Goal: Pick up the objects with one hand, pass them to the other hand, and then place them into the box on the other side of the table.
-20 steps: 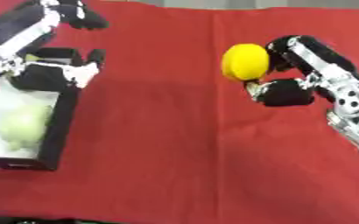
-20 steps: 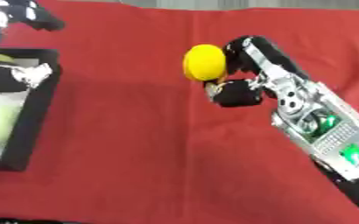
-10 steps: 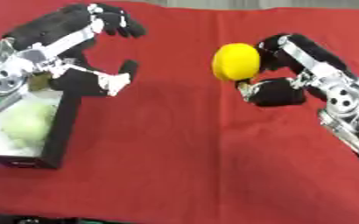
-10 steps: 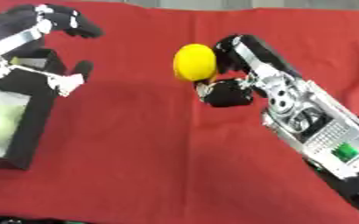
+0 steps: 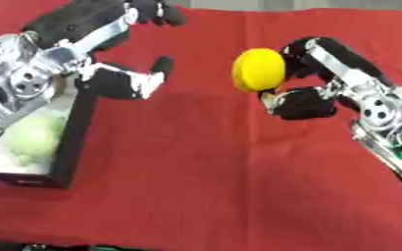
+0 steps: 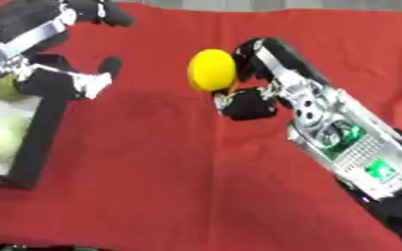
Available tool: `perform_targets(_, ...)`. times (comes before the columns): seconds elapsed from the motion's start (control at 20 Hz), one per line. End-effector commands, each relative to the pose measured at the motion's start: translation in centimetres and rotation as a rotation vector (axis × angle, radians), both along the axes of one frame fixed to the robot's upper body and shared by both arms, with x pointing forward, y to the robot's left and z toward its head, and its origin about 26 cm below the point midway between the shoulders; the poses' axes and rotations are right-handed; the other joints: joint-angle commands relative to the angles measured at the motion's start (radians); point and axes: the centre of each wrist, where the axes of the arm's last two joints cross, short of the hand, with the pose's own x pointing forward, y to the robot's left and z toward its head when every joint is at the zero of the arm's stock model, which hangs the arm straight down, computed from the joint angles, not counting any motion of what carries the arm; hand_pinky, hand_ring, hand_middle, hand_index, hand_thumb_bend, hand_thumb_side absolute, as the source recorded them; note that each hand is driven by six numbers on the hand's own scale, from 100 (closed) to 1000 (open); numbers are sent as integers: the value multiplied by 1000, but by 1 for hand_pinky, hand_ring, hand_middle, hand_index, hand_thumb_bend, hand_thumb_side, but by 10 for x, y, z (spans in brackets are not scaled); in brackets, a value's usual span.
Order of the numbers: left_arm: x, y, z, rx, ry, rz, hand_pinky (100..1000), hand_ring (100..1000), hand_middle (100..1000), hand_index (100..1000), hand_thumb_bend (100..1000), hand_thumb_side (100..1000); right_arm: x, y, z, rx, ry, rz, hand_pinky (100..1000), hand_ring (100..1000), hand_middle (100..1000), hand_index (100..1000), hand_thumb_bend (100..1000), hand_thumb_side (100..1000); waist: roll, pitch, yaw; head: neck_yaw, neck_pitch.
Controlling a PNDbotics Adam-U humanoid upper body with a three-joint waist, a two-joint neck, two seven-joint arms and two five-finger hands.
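The right hand (image 5: 312,98) pinches the yellow ball (image 5: 259,69) between fingers and thumb, lifted above the red worktop (image 5: 204,171) and offered leftward. The left hand (image 5: 110,59) spreads its fingers open to receive it, beside the box (image 5: 67,142).

Round yellow ball (image 5: 259,70) held aloft; black box (image 5: 67,137) holds pale-green objects (image 5: 33,139).

Worktop (image 5: 204,186): showing a plain red cloth, no pattern.
Ball (image 5: 258,69): showing solid yellow.
Right hand (image 5: 312,93): showing black fingers (image 5: 297,104) with silver metal and a green patch at the wrist.
Left hand (image 5: 93,54): showing black with silver joints.
Box (image 5: 71,127): showing black walls and a white inside.
Round thing (image 5: 35,138) in box: showing pale green.
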Motion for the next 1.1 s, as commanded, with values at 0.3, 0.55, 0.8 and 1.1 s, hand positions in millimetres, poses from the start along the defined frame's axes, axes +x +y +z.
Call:
perform_targets(0.3,-4,-13,11,35,-81,-32,775,774,737,846,172,109,-6,5,9,0,-31,33,793,679,516,539,100,100,15,-84,4,-4,-5)
perform_targets(0.55,-5,-19,11,38,-99,-56,775,775,737,843,192,103,-6,6,10,0,-35,38,793,680,516,539,100,100,16,-83,4,-4,-6)
perform_targets(0.8,-5,-23,10,48,-100,-79,775,777,734,835,243,199,-7,8,11,-1,-37,46,793,680,516,538,100,100,17,-82,4,-6,-4)
perform_targets(1.1,-6,-26,9,81,-105,-152,775,783,735,825,305,328,-7,7,12,0,-46,39,792,680,515,538,100,100,17,-82,4,-8,-4)
